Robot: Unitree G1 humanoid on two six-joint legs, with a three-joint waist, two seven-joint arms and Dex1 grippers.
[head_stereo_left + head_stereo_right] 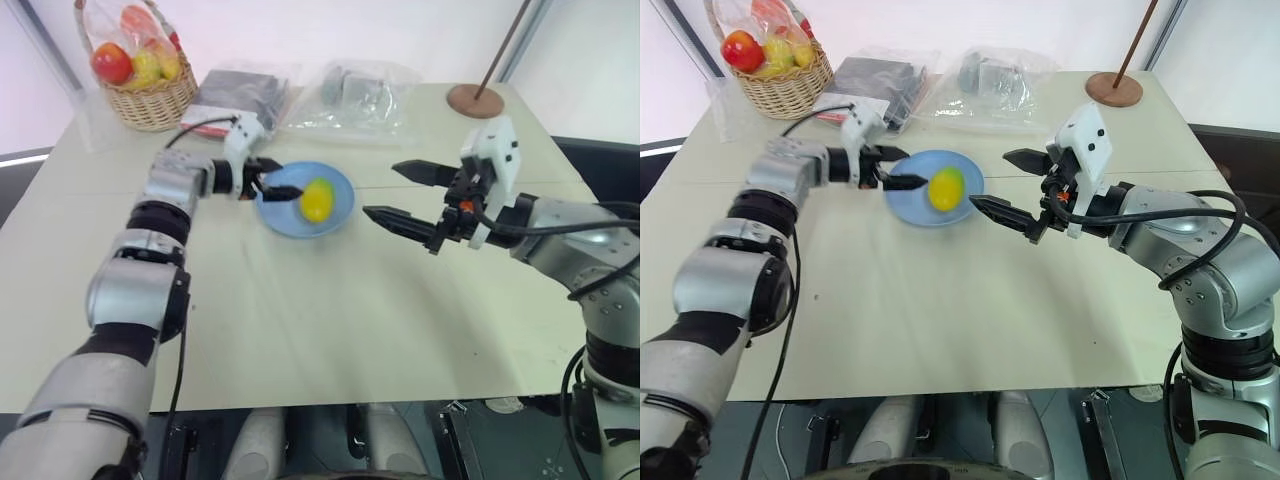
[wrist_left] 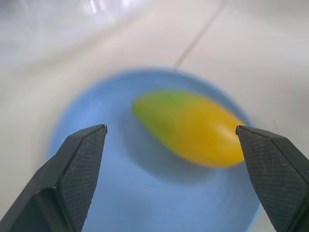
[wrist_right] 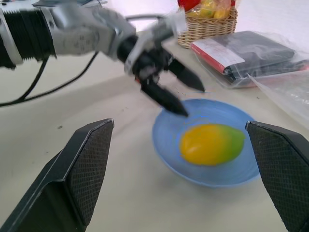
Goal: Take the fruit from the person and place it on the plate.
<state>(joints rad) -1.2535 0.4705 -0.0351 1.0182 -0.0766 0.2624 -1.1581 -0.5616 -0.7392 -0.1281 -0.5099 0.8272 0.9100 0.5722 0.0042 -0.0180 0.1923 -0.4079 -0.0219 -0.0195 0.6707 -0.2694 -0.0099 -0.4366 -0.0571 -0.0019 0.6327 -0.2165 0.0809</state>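
Bare table (image 1: 330,330) surrounds the plate (image 1: 285,220), fruit (image 1: 317,199) apparently resting inside; left gripper (image 1: 283,186) and right gripper (image 1: 400,193) gape empty.

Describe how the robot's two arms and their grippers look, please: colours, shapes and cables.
Both arms are built of rounded silver-grey shells with black joint bands. Each wrist carries a white block. The left gripper and the right gripper each have two black, pointed fingers whose inner pads are finely textured. Black cables run along both arms, and a small orange part shows at the right wrist.
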